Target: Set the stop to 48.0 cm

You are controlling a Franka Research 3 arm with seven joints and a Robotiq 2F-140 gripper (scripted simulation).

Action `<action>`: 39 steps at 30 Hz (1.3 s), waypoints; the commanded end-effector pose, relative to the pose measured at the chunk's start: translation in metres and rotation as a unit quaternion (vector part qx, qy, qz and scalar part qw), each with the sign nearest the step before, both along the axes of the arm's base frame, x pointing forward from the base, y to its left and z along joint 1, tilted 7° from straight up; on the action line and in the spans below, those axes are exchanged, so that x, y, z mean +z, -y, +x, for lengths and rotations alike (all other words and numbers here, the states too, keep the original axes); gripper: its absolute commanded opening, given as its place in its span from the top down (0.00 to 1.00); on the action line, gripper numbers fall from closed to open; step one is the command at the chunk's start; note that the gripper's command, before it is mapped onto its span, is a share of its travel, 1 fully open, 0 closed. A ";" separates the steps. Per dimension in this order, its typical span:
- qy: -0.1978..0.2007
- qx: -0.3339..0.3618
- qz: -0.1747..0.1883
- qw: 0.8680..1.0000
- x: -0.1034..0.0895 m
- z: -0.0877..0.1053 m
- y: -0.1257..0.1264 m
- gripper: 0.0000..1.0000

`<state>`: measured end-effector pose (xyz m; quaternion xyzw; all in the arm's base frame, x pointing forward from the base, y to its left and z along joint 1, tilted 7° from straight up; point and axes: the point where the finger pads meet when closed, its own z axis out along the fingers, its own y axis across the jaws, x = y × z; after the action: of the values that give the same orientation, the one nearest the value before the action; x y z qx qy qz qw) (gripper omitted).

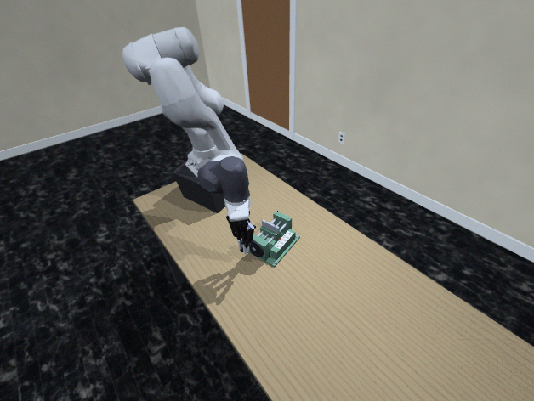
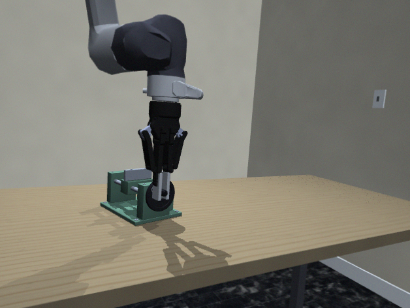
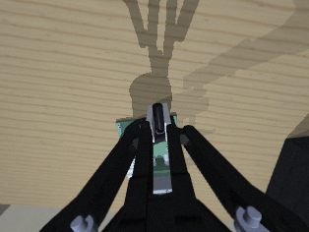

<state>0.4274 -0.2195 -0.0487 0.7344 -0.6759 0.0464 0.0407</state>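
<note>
A green stop fixture [image 1: 275,239] stands on the wooden table, with a grey stop block [image 2: 136,173] on rods and a white scale strip with a red mark [image 1: 280,238]. A black handwheel [image 2: 162,199] sits on the fixture's near end. My gripper [image 2: 162,192] points straight down and is shut on the handwheel's crank handle, near the wheel's middle height. In the wrist view the black handle [image 3: 159,119] sits pinched between the two silver fingertips, with the green base [image 3: 123,129] below. It also shows in the top view [image 1: 245,246], at the wheel [image 1: 256,250].
The arm's dark base block [image 1: 195,189] stands at the table's far end, behind the fixture. The table edge runs close in front of the fixture in the exterior view. A long stretch of table extends to the right.
</note>
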 end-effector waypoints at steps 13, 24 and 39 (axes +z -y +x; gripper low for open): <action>0.000 0.006 0.000 1.000 0.012 0.024 -0.003 0.96; 0.000 0.006 0.000 1.000 0.010 0.034 -0.004 0.96; 0.000 0.006 0.000 1.000 0.004 0.045 -0.004 0.96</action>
<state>0.4703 -0.2147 -0.0431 0.7402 -0.6697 0.0462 0.0396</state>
